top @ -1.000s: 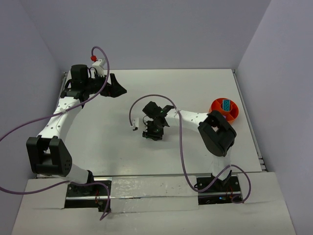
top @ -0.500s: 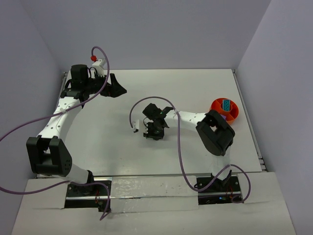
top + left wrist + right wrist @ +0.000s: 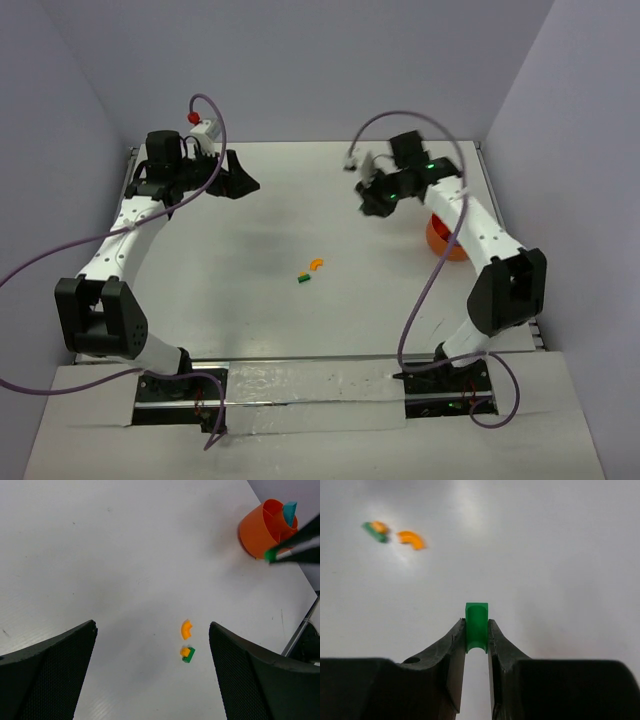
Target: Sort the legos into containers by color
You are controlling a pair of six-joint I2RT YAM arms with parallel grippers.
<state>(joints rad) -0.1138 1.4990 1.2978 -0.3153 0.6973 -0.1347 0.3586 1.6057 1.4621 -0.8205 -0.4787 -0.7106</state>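
Clamping green lego between right gripper tips, near orange bowl, left gripper spread wide

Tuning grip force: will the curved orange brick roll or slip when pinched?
Likely rigid and light: the curved orange brick looks tiny, plastic. Lying flat on the table, it shouldn't roll. Its arc sides may squirt out.

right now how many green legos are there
2. One green lego is pinched in the right fingers; the other green lego lies beside the curved orange piece. The bowl may hide more.
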